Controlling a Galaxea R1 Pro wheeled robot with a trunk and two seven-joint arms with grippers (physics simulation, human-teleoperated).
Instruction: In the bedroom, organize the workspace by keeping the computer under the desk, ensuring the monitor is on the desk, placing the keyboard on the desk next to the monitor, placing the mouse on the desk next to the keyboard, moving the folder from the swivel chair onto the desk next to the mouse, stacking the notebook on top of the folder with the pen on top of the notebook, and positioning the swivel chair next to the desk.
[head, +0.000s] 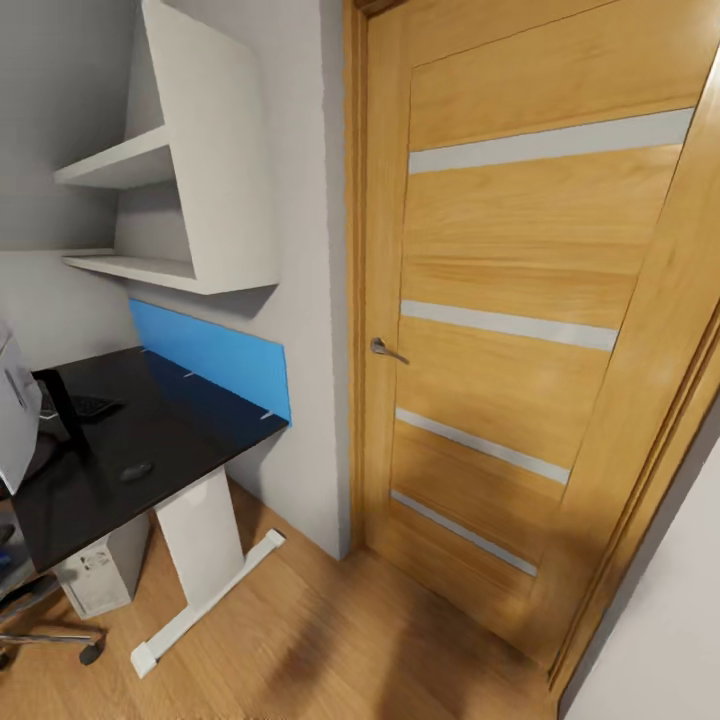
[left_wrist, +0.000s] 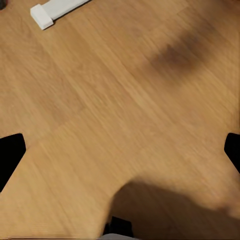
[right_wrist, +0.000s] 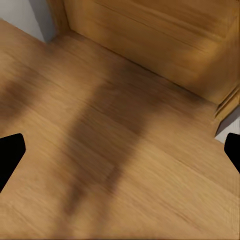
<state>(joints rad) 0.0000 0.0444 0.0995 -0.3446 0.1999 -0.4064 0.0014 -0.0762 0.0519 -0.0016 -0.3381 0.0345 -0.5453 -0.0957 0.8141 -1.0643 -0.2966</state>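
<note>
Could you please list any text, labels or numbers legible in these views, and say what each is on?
None can be read.
The white computer tower under the glossy black desk carries a small dark label, too blurred to read.
The black keyboard keys are too small to make out.

A closed wooden door (head: 530, 330) with a silver lever handle (head: 386, 349), white wall shelves (head: 170, 180), a blue wall panel (head: 215, 357), wood-plank floor (head: 330, 640)
</note>
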